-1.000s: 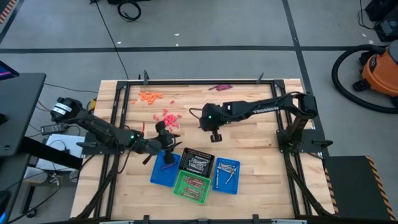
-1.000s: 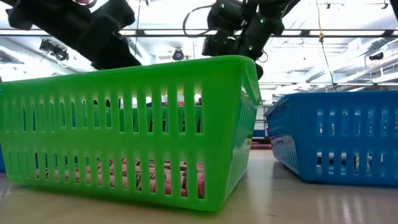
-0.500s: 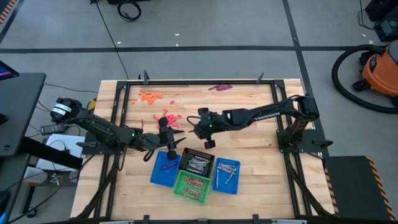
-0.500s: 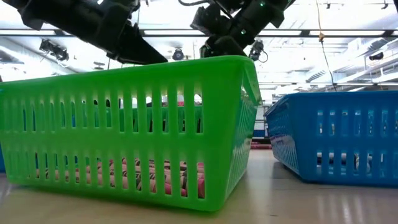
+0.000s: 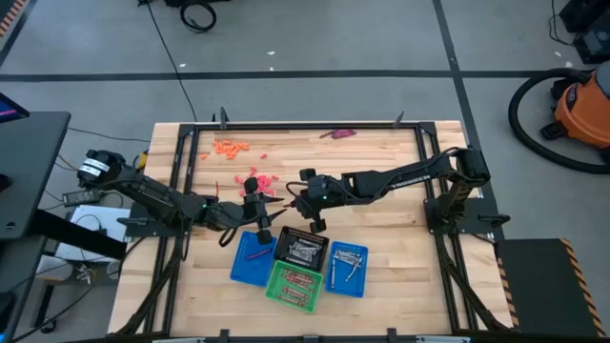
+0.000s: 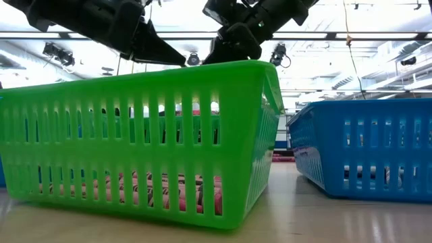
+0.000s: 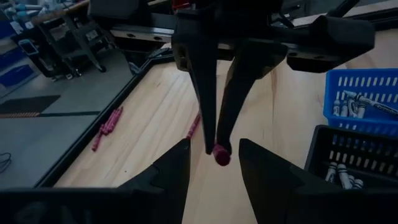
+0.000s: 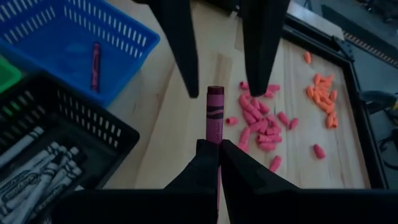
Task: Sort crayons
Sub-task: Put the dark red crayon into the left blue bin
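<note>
We see the right gripper [image 8: 211, 152] pinching a maroon crayon [image 8: 214, 115] above the table's middle, its end poking out toward the left gripper [image 7: 214, 158], whose fingers stand spread just opposite it. Below and nearer sit the baskets: a blue basket [image 5: 250, 262] with one crayon, a black basket [image 5: 301, 251] of grey crayons, a green basket [image 5: 293, 285], and another blue one to the right. Pink crayon pieces [image 8: 261, 121] and orange pieces [image 5: 229, 148] lie farther back on the table [image 5: 381, 229].
</note>
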You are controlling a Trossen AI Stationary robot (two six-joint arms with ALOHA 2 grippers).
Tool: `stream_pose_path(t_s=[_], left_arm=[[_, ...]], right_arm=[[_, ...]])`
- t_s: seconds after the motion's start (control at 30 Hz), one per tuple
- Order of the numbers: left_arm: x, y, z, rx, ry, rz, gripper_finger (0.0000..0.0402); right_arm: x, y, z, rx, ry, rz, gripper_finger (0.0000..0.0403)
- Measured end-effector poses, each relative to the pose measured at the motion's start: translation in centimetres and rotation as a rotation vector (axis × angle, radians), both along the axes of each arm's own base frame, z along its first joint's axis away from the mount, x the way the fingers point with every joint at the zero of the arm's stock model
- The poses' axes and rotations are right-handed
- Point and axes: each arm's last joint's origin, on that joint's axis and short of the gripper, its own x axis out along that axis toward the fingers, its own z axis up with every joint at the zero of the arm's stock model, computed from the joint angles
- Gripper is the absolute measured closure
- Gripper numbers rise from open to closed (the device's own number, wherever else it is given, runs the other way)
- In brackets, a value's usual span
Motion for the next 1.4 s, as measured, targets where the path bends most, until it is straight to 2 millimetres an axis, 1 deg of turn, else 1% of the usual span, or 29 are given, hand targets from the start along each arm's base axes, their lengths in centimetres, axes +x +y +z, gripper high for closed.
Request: stream_pose_path(t_s=[0.47,0.57,0.77,1.07,1.13,1.27,1.4], left_arm=[[0.07,0.10,0.16,-0.004,-0.018,0.003,0.0253],[0.07,0.10,0.16,-0.004,-0.018,0.003,0.0258],[0.07,0.10,0.16,-0.004,-0.018,0.003,0.0288],[0.07,0.09,0.16,-0.005,-0.018,0.003,0.0364],[0.06,0.09,0.14,-0.006,-0.017,0.003,0.0375],[0.07,0.09,0.14,-0.012,-0.020,0.004,0.0375],[0.06,0.06,0.15,-0.018,-0.022,0.003,0.0369]], right_arm=[[0.41,0.07,0.61,0.004,-0.075,0.001,0.0386],[0.44,0.07,0.66,0.005,-0.081,0.001,0.0386],[0.43,0.09,0.66,0.007,-0.080,0.004,0.0386],[0.42,0.16,0.64,0.010,-0.077,0.005,0.0386],[0.40,0.25,0.62,0.010,-0.076,0.007,0.0386],[0.39,0.27,0.60,0.017,-0.074,0.003,0.0382],[0.21,0.29,0.71,0.012,-0.062,-0.001,0.0356]])
